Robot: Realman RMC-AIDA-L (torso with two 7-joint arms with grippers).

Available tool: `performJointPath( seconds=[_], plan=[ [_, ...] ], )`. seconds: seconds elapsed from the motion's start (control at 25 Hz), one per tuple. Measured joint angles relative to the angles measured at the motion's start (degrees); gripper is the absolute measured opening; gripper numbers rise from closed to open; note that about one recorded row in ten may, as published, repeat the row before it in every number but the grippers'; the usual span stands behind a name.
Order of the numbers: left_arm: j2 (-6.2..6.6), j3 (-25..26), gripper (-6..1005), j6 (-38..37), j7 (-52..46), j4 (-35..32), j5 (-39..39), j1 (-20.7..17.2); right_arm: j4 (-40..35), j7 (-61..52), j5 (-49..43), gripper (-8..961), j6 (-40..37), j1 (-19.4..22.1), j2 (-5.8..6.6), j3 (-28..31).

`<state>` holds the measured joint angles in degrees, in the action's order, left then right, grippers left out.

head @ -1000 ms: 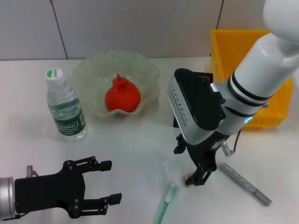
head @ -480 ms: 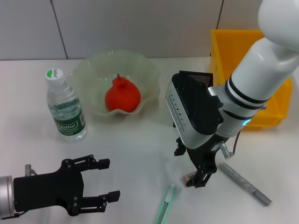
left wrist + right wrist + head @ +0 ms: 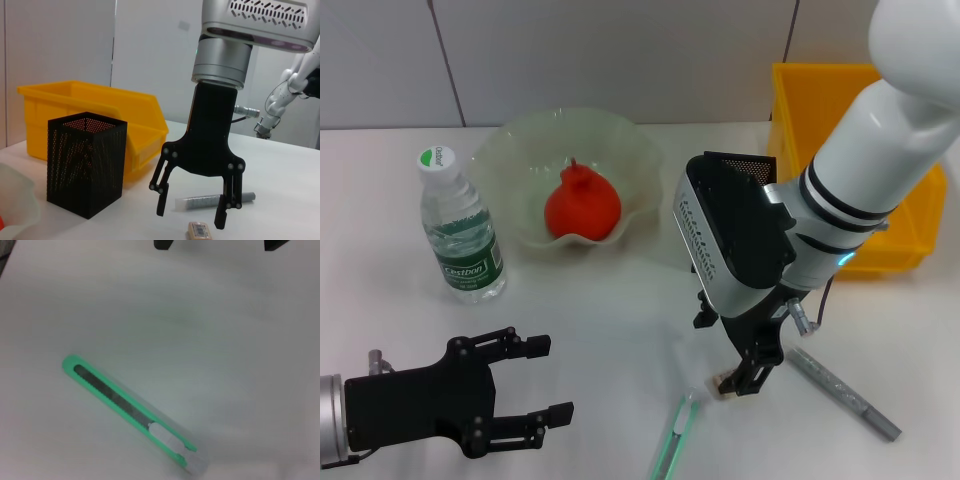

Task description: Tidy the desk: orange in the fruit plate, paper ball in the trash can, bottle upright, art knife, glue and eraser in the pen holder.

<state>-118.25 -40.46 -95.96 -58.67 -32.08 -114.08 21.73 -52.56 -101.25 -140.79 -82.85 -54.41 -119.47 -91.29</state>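
Note:
My right gripper [image 3: 741, 379] points down at the table, open, its fingers straddling the small tan eraser [image 3: 722, 385]. In the left wrist view the right gripper [image 3: 190, 216] hangs just above the eraser [image 3: 200, 230] without touching it. The green and white art knife [image 3: 674, 433] [image 3: 132, 412] lies just to the left of it, and the silver-grey glue [image 3: 842, 393] [image 3: 214, 201] lies to the right. The black mesh pen holder [image 3: 85, 170] stands behind the right arm. The orange [image 3: 582, 204] sits in the fruit plate [image 3: 520, 140]. The bottle [image 3: 460, 236] stands upright. The paper ball is out of view. My left gripper [image 3: 552, 381] rests open at the front left.
The yellow trash can [image 3: 798, 95] [image 3: 90, 100] stands at the back right, just behind the pen holder. The bulky right wrist hides most of the pen holder from the head camera. Bare table lies between the bottle and the art knife.
The right gripper has edged slightly lower and left over the eraser. The left gripper has drifted a little to the left.

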Motion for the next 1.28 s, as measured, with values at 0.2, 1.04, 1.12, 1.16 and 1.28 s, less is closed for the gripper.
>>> performJointPath(
  seconds=[0.2, 1.04, 1.12, 1.16, 1.28],
  plan=[
    [-0.04, 0.1, 813, 0.1, 0.0, 0.0, 0.0, 0.1, 0.0, -0.1, -0.1, 787, 0.1, 0.0, 0.0, -0.1],
    [-0.02, 0.8, 812, 0.8, 0.0, 0.0, 0.7, 0.2, 2.5, 0.4, -0.5, 578, 0.2, 0.1, 0.04, -1.8],
    [-0.07, 0.8, 813, 0.9, 0.0, 0.0, 0.7, 0.2, 2.5, 0.5, -0.4, 577, 0.1, 0.1, 0.04, -1.8],
    [-0.07, 0.8, 813, 0.9, 0.0, 0.0, 0.7, 0.2, 2.6, 0.5, -0.4, 577, 0.1, 0.1, 0.04, -1.8],
    [-0.12, 0.8, 813, 1.1, 0.0, 0.0, 0.7, 0.2, 2.5, 0.7, -0.2, 577, 0.1, 0.1, 0.02, -1.8]
  ],
)
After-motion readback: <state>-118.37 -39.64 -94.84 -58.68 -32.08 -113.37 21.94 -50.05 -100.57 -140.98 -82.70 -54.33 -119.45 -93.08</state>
